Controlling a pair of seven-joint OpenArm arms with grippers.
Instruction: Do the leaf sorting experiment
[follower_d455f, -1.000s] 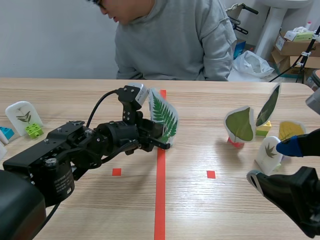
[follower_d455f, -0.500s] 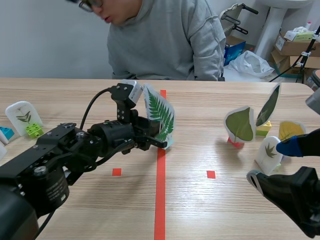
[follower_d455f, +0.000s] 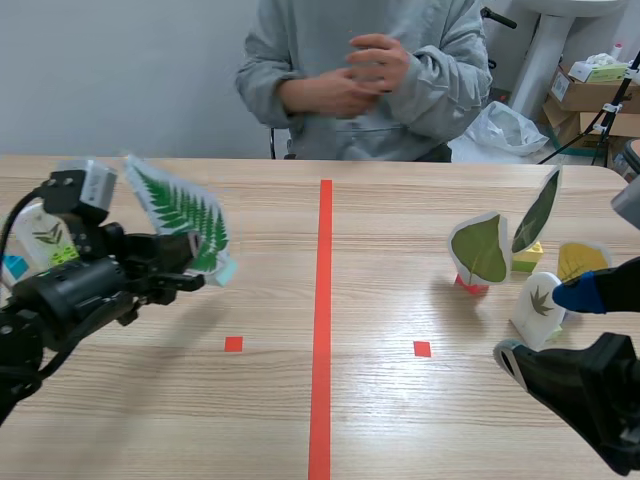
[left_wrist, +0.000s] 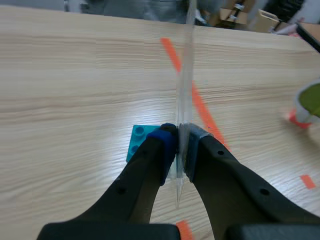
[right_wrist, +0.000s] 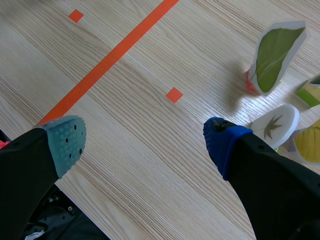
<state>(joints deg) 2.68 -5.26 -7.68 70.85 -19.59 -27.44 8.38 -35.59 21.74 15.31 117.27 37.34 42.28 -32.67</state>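
well left of tape line, fern card

So the background stuff: there's a person in a grey sweatshirt sitting at the far edge of the light wood-grain table, roughly at its middle. Behind them it's just a plain pale wall. Past the table's far right corner things get cluttered. A crumpled white plastic bag sits on the floor, with a white pedestal rising right behind it. Next to that are a couple of stacked cardboard boxes with a green-and-white packet lying on top.
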